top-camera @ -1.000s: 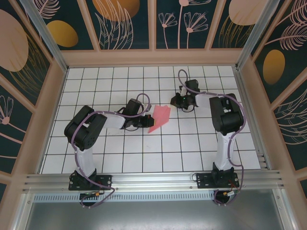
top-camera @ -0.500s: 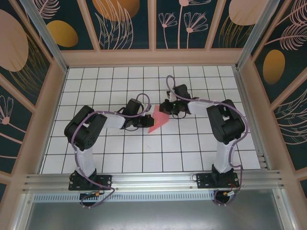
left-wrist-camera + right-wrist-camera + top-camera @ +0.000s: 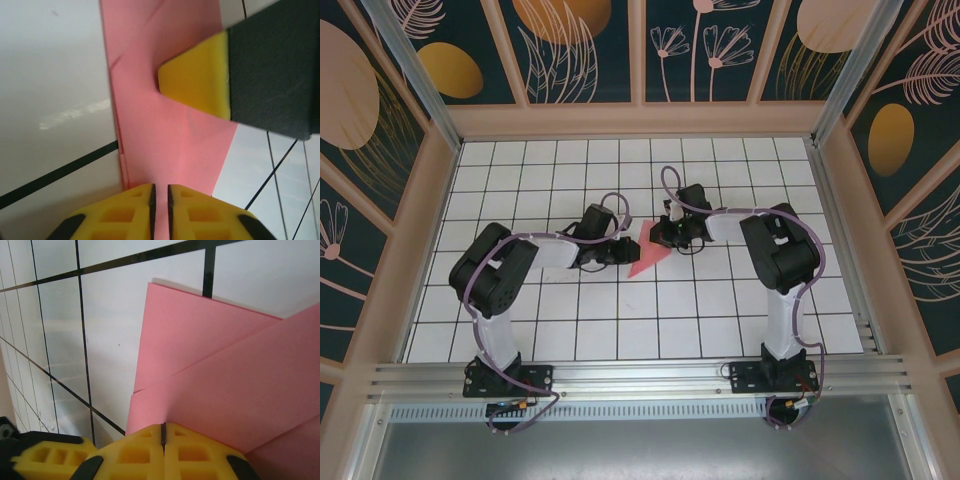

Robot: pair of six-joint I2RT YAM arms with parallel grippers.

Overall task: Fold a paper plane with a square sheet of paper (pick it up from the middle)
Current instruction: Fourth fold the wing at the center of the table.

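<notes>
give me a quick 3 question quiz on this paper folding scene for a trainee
1. True or false: the pink paper lies as a flat, unfolded square.
2. In the top view, the left pincer is at which side of the paper? A) its left B) its right C) nowhere near it
3. Fill in: in the right wrist view, the right pincer has its fingertips ____ at the paper's edge.

Key: 1 false, folded layers overlap. 2 A. 3 shut.
</notes>
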